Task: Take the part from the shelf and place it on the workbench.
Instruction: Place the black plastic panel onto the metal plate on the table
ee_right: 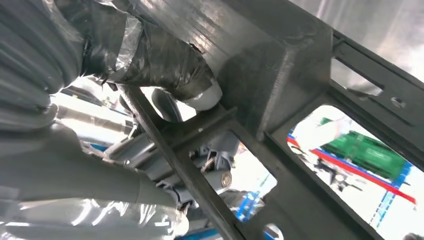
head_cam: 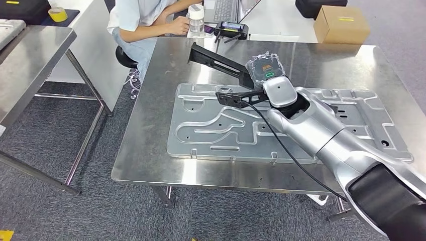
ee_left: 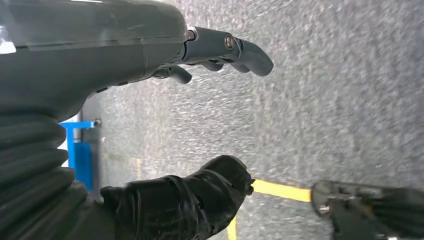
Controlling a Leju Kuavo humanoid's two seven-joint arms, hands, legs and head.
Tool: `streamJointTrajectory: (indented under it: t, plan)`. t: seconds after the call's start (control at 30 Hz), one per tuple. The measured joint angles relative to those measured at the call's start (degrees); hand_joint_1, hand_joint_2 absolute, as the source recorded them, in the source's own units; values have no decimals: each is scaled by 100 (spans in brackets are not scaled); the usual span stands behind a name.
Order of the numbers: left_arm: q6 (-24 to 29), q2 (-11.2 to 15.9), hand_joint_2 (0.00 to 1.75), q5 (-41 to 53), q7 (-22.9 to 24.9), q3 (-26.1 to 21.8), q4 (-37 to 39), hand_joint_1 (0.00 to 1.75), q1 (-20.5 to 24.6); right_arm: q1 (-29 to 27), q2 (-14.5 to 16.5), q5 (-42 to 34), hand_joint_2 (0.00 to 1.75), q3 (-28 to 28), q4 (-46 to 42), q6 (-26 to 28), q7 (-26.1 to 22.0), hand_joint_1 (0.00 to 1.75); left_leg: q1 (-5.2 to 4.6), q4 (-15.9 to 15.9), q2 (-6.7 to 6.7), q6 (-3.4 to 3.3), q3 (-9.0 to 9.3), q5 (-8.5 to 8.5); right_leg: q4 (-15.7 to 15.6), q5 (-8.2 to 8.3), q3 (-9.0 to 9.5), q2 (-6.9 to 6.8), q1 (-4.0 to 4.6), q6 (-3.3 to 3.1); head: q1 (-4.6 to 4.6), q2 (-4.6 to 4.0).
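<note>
Right hand [head_cam: 265, 70] is clamped on the part [head_cam: 221, 61], a black slotted bracket, holding it over the counter [head_cam: 150, 125] around upper centre of the head frame. In the right wrist cam the thumb [ee_right: 170, 70] is wrapped over a thick bar of the bracket, with the other fingers tucked under the frame, so the grip looks solid. I can't tell if the low end is touching the metal yet; it looks just above or barely on it.

There's a big stamped plate [head_cam: 201, 130] lying mid-frame, right under my arm. My guess is the step now is the set-down. I'd lower slowly, let the bracket's far end settle on bare counter above the plate instead of on its ridges, and only let go once it sits flat and won't tip.

Left hand [ee_left: 220, 50] is hanging over the floor [ee_left: 325, 100], fingers spread, nothing in it. Person [head_cam: 145, 20] seated at the top left, so I'd keep the swing tight.
</note>
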State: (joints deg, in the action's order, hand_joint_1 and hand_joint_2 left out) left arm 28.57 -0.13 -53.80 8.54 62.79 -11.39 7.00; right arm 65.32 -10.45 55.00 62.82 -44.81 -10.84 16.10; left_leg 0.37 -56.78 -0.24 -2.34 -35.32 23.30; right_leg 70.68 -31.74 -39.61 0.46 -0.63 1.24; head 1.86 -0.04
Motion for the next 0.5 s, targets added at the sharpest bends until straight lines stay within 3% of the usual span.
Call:
streamJointTrajectory:
  t: [0.03,0.07,0.1,0.13,0.2,0.23,0.37,0.43,0.5]
  plan:
    - [2,0,175,-2,-8,0,0,0,7,-49,0,-13,175,-1,4,13,-1,175,3,-14,-7,1,6,19,264,-41,-172,-1,-7,11,-2,0]
    - [-3,-1,175,-2,-17,0,0,0,9,-105,1,-24,175,-2,9,19,-3,175,7,-32,-16,8,17,44,327,24,-252,-2,-14,16,-4,0]
    - [-8,-4,175,-1,-24,0,0,0,6,-153,1,-32,175,-3,14,25,-5,175,10,-55,-25,23,31,72,166,192,-220,-5,-21,16,-5,0]
    - [-14,-7,175,1,-27,0,0,0,0,-185,2,-38,175,-6,18,33,-8,175,14,-84,-32,46,46,106,-184,430,-90,-11,-31,14,-4,0]
    - [-24,-11,175,3,-30,0,0,0,-3,-209,3,-43,175,-13,23,68,-11,175,-3,-159,-42,108,38,173,-855,725,191,-18,-33,-3,-2,1]
    - [-26,-10,175,3,-30,0,0,0,1,-219,4,-44,175,-17,25,85,-14,175,-14,-187,-45,136,22,194,-1035,773,267,-16,-26,-18,3,1]
    - [-27,-5,175,3,-32,0,0,0,3,-273,7,-46,175,-24,35,106,-20,175,-18,-245,-39,225,-18,259,-1102,756,303,-6,-15,-136,18,0]
    - [-33,-5,175,3,-32,0,0,0,-2,-274,9,-48,175,-34,39,109,-18,175,-5,-644,-16,281,-194,497,-1114,756,321,-6,-31,-198,32,0]
    - [-45,-9,175,2,-32,0,0,0,0,-286,14,-50,175,-42,45,112,-17,175,3,-1390,-5,311,-544,824,-1114,746,329,-4,-14,-233,43,0]
